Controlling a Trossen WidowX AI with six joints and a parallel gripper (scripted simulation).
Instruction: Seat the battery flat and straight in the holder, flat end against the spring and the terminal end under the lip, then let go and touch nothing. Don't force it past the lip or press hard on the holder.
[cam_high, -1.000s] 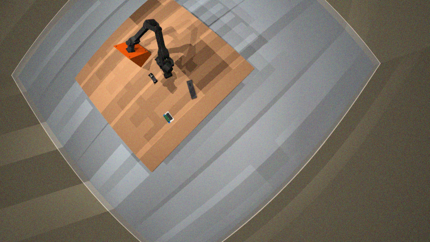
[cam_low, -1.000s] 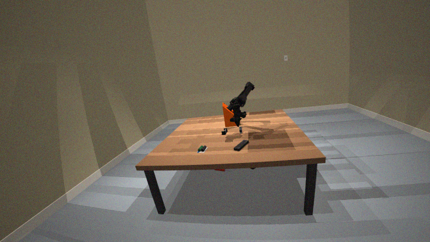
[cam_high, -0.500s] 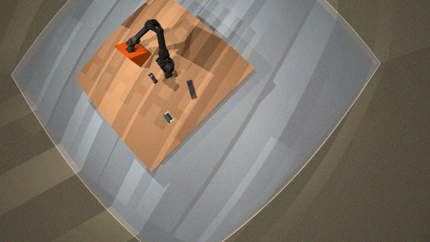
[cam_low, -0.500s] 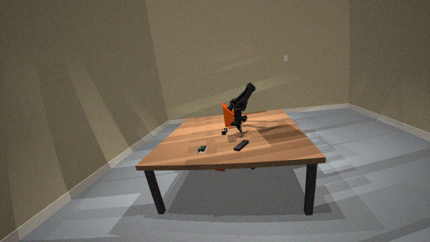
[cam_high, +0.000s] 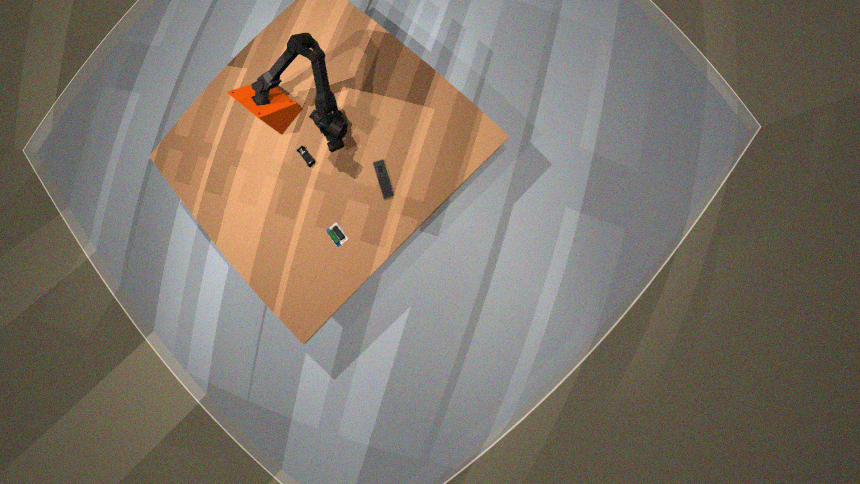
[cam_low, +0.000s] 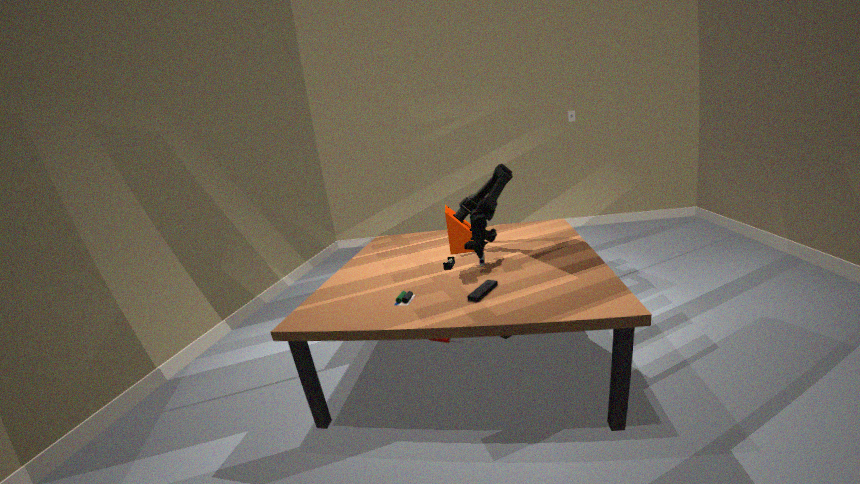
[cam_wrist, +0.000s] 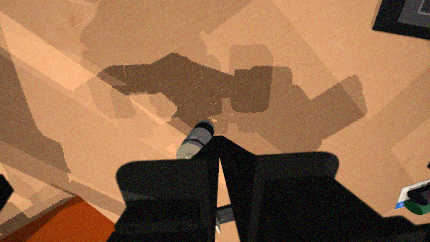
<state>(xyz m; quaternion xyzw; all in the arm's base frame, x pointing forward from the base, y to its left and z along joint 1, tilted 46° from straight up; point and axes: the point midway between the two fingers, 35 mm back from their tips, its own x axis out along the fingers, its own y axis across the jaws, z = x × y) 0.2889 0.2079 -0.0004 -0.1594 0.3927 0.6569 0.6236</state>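
Note:
The battery (cam_low: 481, 261) (cam_wrist: 198, 135), grey with a black end, appears to stand upright on the table. My gripper (cam_high: 335, 146) (cam_low: 480, 255) (cam_wrist: 218, 140) is shut and empty, its tips meeting above the table. In the wrist view the battery shows just beyond and left of the tips, partly covered by the left finger; whether they touch is unclear. The small black holder (cam_high: 305, 156) (cam_low: 448, 263) sits on the table apart from the gripper, on its left in the top and exterior views, with no battery visible in it. A dark part shows through the finger gap in the wrist view, possibly the holder.
A long black block (cam_high: 383, 179) (cam_low: 482, 290) (cam_wrist: 415, 17) lies on the table (cam_high: 252, 240) (cam_low: 337, 313). A green and a dark cylinder (cam_high: 337, 234) (cam_low: 404, 297) lie on a white and blue card. An orange wedge (cam_high: 282, 120) (cam_low: 458, 236) (cam_wrist: 70, 220) is at the arm's base.

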